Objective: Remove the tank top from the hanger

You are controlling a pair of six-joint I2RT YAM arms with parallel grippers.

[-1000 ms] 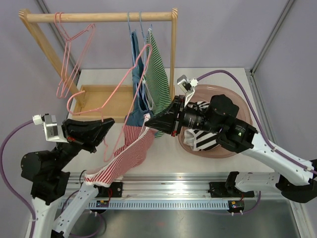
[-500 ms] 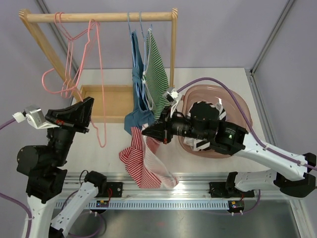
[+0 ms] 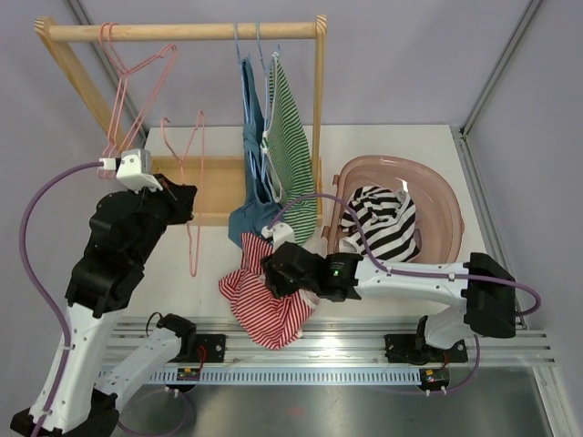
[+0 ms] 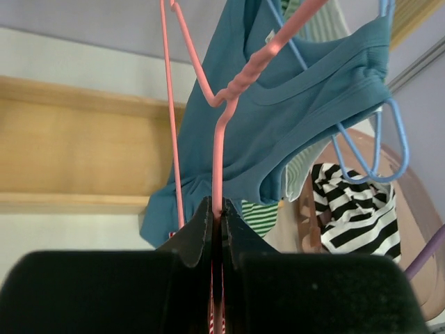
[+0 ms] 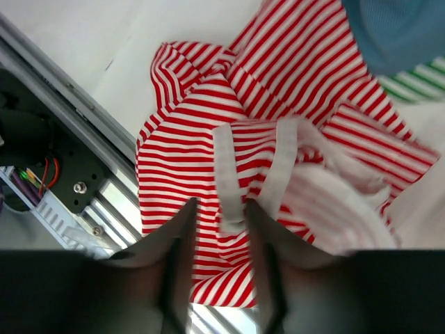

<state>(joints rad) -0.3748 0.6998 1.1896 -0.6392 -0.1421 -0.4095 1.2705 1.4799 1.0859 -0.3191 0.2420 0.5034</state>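
Note:
The red-and-white striped tank top [image 3: 264, 300] lies crumpled on the table near the front rail, off the hanger. My right gripper [image 3: 271, 278] hovers low over it. In the right wrist view the gripper [image 5: 221, 203] is open, a white strap of the tank top [image 5: 208, 125] lying between its fingers. The bare pink hanger [image 3: 192, 246] hangs from my left gripper [image 3: 185, 198], left of the garment. In the left wrist view the gripper [image 4: 217, 203] is shut on the hanger's [image 4: 221, 125] wire.
A wooden rack [image 3: 182, 30] carries another pink hanger [image 3: 137, 82], a blue top [image 3: 252, 137] and a green striped top [image 3: 291, 137]. A pink basin [image 3: 442, 196] at right holds a black-and-white striped garment [image 3: 387, 228]. The metal rail [image 3: 364, 332] runs along the front edge.
The right gripper opened and dropped low, leaving the striped tank top on the table. The left arm swung the empty hanger down and back toward the rack.

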